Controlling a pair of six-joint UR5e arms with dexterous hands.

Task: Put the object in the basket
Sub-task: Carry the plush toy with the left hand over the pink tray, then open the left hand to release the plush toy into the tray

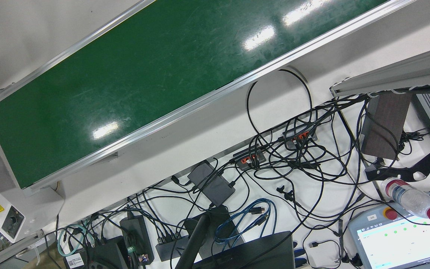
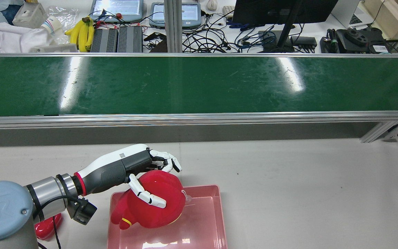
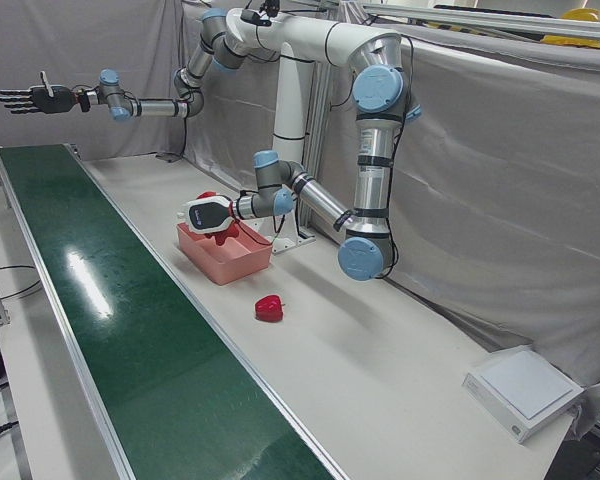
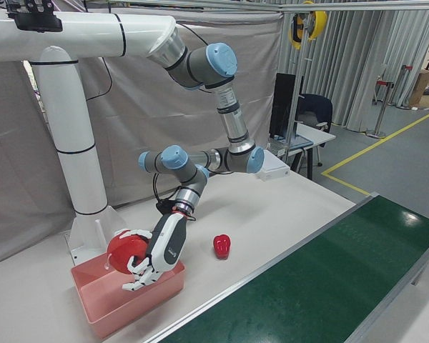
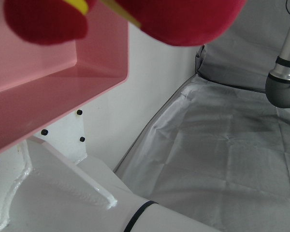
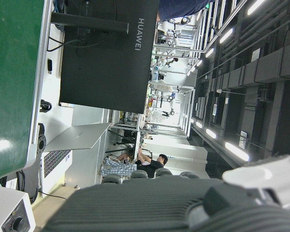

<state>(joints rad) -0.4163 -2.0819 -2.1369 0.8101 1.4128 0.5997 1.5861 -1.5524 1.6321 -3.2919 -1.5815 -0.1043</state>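
Red plush toy [image 2: 150, 200] being held over the pink basket [image 2: 206, 221], fingers clamped around it.

Toy overhanging the basket's 12 o'clock rim in the rear view: release there is risking a spill. Small red object [image 3: 269, 307] lying apart. Right hand [image 3: 30, 99] being held splayed, empty, far off.

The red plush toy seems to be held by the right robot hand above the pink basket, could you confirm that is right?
Not quite: the left robot hand holds the red plush toy above the pink basket, as the rear view shows. The right robot hand is far off, raised and open.
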